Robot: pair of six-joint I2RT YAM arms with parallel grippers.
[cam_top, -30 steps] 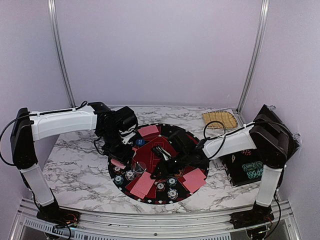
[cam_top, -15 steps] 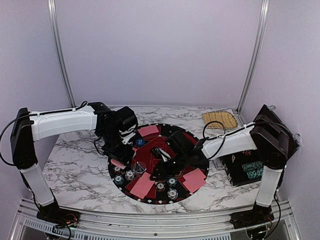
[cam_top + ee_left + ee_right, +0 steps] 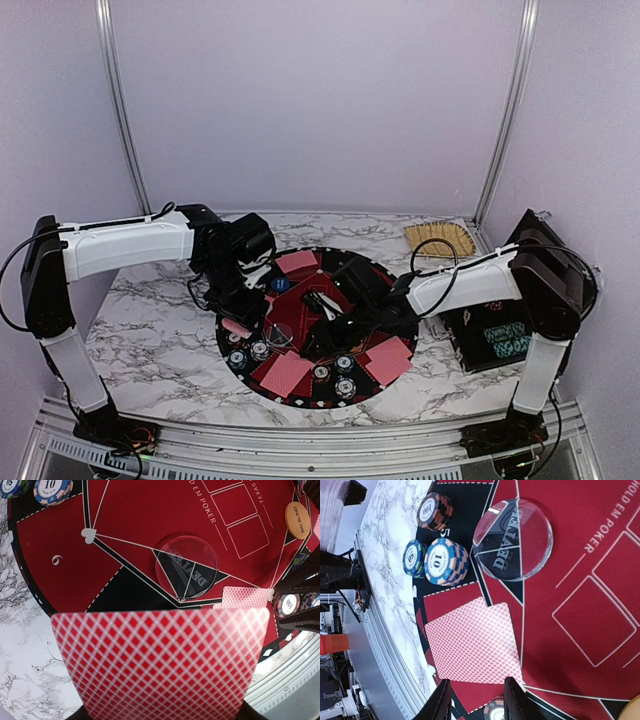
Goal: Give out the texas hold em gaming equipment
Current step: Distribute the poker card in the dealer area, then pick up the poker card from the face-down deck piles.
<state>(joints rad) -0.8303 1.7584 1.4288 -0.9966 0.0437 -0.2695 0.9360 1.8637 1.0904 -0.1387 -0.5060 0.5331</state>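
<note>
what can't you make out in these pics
Left wrist: the card up close is blurred, its face turned away, its lower edge cut off by the frame.
Right wrist: the chip at the bottom edge is cut off, value unreadable.
Top view: chip stacks are too small to read.

Back wall: plain pale lilac panel (image 3: 320, 100) closing the far side.
Side walls: the same pale lilac, one at the left (image 3: 50, 120) and one at the right (image 3: 590, 130).
Posts: slim aluminium upright (image 3: 118, 110) at the far left corner, its twin (image 3: 508, 110) at the far right.
Bench: white marble-patterned bench with grey veins (image 3: 150, 330).
Near edge: ribbed aluminium rail (image 3: 300, 445) running along the bench's near side.
Light: soft and even, with faint shadows.
</note>
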